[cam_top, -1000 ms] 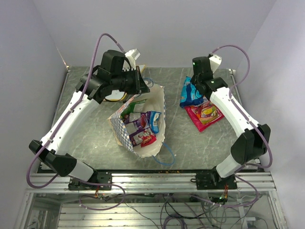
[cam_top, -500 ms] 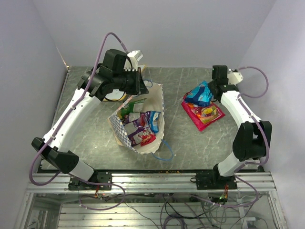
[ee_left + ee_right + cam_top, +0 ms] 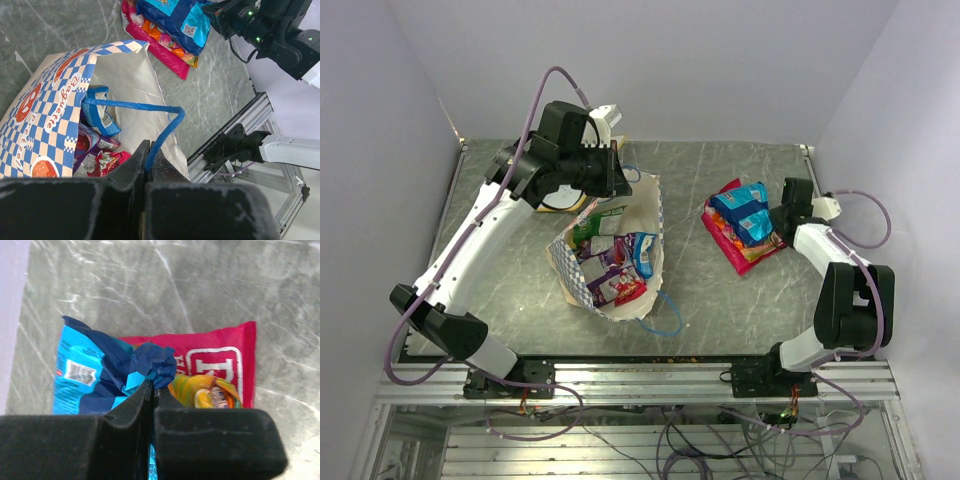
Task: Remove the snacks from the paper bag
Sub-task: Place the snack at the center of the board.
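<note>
We find the right gripper (image 3: 151,385) clamped tight on a crumpled corner of the blue packet (image 3: 90,385), only a slight gap between the jaws. That packet lies across the big red bag (image 3: 220,365), flat on the table (image 3: 225,285). In the top view this pile sits at 3 o'clock from the paper bag (image 3: 650,215), well apart from it.

The left gripper (image 3: 148,160) is pinched shut on the blue string handle (image 3: 135,107), at the bag's 12 o'clock edge in the top view, which holds the mouth spread. We see the remaining packets (image 3: 615,262) inside: purple, blue, red and green.

Our reading is that the blue packet is being set down on the unloaded pile, with the task partway done. Next the right jaws must part, lift clear and travel toward 9 o'clock into the bag's mouth. The left should hold the handle taut meanwhile.
</note>
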`<state>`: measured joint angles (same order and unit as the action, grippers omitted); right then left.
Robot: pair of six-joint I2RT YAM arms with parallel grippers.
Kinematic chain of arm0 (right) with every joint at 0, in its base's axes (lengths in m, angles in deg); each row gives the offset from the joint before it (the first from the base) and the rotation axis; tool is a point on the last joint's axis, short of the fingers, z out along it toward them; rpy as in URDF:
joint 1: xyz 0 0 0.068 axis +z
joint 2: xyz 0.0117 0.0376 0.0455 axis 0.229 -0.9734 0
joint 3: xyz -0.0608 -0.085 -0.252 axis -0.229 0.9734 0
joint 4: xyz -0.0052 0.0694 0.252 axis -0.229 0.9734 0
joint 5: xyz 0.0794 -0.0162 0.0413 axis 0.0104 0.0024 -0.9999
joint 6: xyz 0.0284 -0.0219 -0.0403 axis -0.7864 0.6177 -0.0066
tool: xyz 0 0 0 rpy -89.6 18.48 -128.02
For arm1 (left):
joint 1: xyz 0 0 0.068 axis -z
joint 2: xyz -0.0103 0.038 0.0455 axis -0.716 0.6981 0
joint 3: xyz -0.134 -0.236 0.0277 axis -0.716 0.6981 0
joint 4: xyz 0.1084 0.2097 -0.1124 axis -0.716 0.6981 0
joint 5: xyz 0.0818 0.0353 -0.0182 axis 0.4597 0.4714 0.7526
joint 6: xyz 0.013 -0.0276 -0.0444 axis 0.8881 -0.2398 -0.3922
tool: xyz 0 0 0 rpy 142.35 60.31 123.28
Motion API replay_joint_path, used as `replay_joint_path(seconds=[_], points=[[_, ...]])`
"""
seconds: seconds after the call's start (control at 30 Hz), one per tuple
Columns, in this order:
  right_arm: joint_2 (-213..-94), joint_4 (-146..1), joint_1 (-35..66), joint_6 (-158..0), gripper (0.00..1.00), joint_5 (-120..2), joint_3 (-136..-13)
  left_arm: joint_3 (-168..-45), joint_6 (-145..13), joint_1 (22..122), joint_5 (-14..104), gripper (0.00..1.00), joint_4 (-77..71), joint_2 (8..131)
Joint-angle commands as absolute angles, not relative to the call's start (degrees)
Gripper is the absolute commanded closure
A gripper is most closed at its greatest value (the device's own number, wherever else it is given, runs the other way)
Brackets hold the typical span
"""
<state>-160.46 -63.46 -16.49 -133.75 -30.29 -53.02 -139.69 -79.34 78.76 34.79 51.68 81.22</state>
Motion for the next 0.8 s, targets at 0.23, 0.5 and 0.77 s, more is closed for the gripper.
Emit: replay_joint_path(seconds=[0.23,0.5,0.77], points=[[-157.52,-68.73,-20.1,-128.18,0.88,-36.94,-42.86,-140.7,-80.96,78.53,32.77,0.93,49.72,80.3],[-154.27,-62.98,-20.36,-118.4,0.53,-37.57,-50.03,-138.99,-84.53,78.55,32.57,0.93,46.45,78.69],[-152.03,-52.96,-18.39,-106.11,0.3,-38.67,-58.23,-132.63,-91.77,78.53,31.45,0.93,40.11,73.95]])
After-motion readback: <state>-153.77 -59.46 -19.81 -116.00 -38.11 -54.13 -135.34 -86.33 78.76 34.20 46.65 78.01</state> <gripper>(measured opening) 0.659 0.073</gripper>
